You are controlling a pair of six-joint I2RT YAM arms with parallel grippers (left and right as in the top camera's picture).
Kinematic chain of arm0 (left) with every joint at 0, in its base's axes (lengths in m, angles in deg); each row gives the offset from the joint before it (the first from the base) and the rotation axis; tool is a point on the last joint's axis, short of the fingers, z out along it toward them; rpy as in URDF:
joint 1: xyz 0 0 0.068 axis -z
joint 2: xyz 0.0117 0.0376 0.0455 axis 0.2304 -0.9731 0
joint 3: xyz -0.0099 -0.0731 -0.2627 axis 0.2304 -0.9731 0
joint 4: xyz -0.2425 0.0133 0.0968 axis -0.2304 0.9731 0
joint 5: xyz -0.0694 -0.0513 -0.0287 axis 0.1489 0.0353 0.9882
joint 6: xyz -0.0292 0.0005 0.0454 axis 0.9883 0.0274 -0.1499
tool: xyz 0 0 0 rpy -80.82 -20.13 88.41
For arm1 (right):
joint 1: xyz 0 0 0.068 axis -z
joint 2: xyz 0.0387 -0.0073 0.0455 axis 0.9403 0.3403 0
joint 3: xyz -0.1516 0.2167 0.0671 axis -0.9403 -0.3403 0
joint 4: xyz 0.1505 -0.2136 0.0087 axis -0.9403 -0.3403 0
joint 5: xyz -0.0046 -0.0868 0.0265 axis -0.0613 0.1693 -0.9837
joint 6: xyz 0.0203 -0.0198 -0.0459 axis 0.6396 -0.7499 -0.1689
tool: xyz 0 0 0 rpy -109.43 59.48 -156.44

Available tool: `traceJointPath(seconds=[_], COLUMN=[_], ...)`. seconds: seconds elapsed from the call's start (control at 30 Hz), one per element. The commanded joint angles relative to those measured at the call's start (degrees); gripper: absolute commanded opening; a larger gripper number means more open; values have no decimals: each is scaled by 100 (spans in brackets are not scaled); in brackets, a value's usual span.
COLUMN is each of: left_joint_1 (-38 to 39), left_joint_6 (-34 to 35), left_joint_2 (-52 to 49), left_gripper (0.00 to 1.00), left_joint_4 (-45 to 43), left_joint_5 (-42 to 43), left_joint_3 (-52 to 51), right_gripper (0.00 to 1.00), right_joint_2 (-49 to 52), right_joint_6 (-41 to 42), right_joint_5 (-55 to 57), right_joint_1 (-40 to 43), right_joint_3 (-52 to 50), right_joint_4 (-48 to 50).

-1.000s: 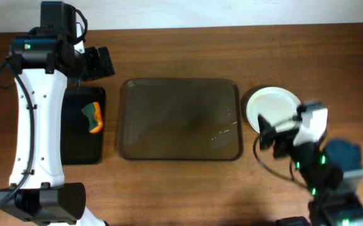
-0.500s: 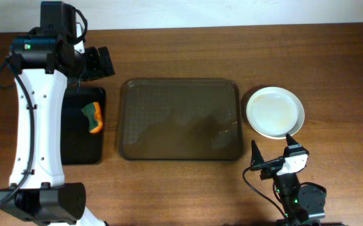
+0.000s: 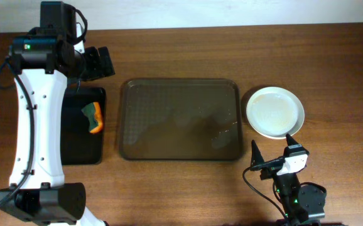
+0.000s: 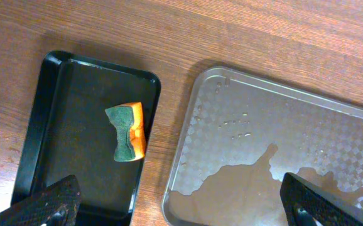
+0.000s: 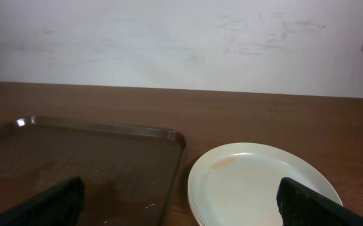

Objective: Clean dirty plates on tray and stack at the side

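1. at the near edge of the desk (image 3: 332,56), toward its right corner, the right gripper (image 5: 178,188) sat with jaws spread wide and nothing between them. a second before, it had hung over the plates (image 3: 275,112); half a second before, it was already parked where it now stood.
2. near the far left corner, the left gripper (image 4: 180,182) was likewise wide and empty, above the far end of the black tray (image 3: 75,144). it had not shifted across the three overhead pictures.
3. the plates lay stacked off the tray (image 3: 180,119), just beside its right side, toward the right edge of the desk. their number could not be counted, and the top one bore a faint orange smear (image 5: 222,163).
4. the tray, mid-desk, held no plate, only a wet sheen (image 4: 250,182).
5. judged from that, the retreat meant the last plate had been set down and the task was at or near its end, though the smear might call for another wipe.
6. the sponge (image 3: 93,117) lay in the black tray by the left edge. the desk was brown wood grain, backed at its far edge by a plain pale wall (image 5: 169,44).
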State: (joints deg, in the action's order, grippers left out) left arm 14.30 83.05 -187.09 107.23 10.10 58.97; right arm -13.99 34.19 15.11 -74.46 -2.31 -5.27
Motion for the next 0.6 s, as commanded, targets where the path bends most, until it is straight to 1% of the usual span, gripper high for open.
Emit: traceJointPath(seconds=[0.0, 0.03, 0.07, 0.1, 0.13, 0.17, 0.2, 0.27, 0.33, 0.43, 0.5, 0.57], left_joint_1=[15, 15, 15, 15, 9, 9, 0, 0, 0, 0, 0, 0], left_joint_6=[-70, -72, -74, -74, -122, -210, -479, -920, -1333, -1408, -1663, -2194], left_joint_2=[605, 820, 1279, 1541, 2127, 2887, 3952, 5132, 6719, 8218, 8719, 9407], left_gripper=[100, 100, 100, 100, 100, 100, 99, 100, 100, 100, 100, 100], left_joint_4=[-42, -173, -739, -1051, -1847, -2758, -3976, -5036, -6225, -7490, -7840, -7919], left_joint_5=[-111, -133, -133, -133, -131, -153, -144, -129, -127, -127, -101, -83], left_joint_3=[50, 9, -328, -623, -1443, -2566, -4144, -5790, -7807, -9801, -10445, -11112], right_gripper=[98, 98, 98, 98, 98, 98, 98, 98, 98, 98, 98, 98], right_joint_2=[-55, -55, -55, -55, -55, -55, -55, -55, -55, -55, -55, -55], right_joint_6=[44, 44, 44, 44, 44, 44, 44, 44, 44, 44, 44, 44], right_joint_5=[92, 92, 92, 92, 92, 92, 92, 92, 94, 92, 92, 92], right_joint_1=[26, 26, 26, 26, 26, 26, 26, 26, 26, 26, 26, 26], right_joint_3=[-31, -31, -31, -31, -31, -31, -31, -31, -31, -31, -31, -31], right_joint_4=[-31, -31, -31, -31, -31, -31, -31, -31, -31, -31, -31, -31])
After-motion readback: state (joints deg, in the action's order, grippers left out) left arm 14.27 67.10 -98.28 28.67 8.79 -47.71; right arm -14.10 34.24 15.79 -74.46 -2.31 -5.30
